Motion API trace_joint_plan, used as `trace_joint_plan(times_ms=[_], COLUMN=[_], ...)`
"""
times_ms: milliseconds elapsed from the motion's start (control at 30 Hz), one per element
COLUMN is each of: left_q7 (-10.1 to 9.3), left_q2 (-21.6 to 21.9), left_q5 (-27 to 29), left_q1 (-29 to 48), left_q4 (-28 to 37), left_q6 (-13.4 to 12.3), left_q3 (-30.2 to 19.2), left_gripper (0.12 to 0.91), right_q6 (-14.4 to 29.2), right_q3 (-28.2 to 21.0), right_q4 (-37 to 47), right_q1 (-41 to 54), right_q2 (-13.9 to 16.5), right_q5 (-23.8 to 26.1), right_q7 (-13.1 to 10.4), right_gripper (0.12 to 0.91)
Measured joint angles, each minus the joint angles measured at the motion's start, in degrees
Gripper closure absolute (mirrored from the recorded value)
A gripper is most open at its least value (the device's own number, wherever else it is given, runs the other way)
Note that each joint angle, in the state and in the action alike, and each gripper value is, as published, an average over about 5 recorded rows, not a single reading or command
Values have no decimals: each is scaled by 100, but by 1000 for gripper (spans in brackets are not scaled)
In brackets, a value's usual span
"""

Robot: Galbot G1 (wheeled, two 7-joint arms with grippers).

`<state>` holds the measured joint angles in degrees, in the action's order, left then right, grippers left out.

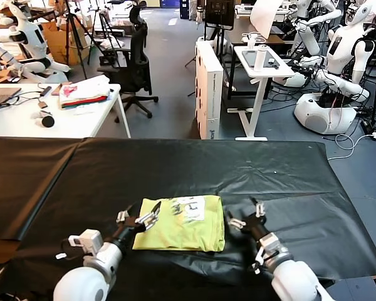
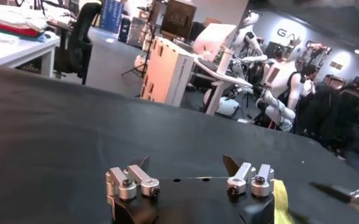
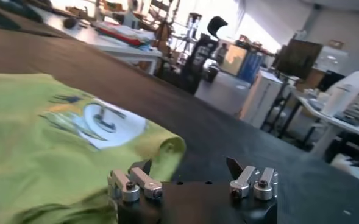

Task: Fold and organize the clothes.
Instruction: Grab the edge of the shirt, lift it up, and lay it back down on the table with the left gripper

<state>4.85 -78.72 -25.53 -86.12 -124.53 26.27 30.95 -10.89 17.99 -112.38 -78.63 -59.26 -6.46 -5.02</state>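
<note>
Now we have the T-shirt [image 1: 182, 224] folded at table centre, left gripper [image 1: 140, 219] at its nine o'clock, right gripper [image 1: 247, 218] at three, both spread wide, empty. We'd judge it wise to square the edges gently, keeping tips low. Black cloth [image 1: 175, 166] covers the table; at twelve o'clock, desks, robots.

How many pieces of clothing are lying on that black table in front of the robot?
1: a folded lime-green T-shirt with a white print, lying on the black table between the open left gripper and the open right gripper. Nothing else shows there.
</note>
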Motion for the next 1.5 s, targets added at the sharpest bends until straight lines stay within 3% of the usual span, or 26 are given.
trace_joint_plan(times_ms=[200, 367, 700, 1267, 1500], left_q7=[122, 125, 53, 96, 115], left_q2=[183, 96, -267, -492, -565], left_q5=[55, 35, -510, -975, -1015], left_q1=[-115, -95, -113, -289, -326], left_q4=[321, 667, 1107, 1189, 1163], left_q6=[-661, -1034, -1130, -1279, -1283], left_q3=[61, 5, -51, 32, 31], left_gripper=[123, 123, 123, 135, 325], right_q6=[390, 617, 660, 646, 642], right_q3=[583, 979, 1337, 1297, 1239], right_q4=[-140, -332, -672, -671, -640], right_q1=[-414, -833, -1346, -1364, -1333], right_q2=[-176, -258, -331, -345, -345], right_q5=[-521, -768, -915, -929, -904], right_q7=[121, 258, 334, 366, 369], right_gripper=[118, 118, 118, 118, 118])
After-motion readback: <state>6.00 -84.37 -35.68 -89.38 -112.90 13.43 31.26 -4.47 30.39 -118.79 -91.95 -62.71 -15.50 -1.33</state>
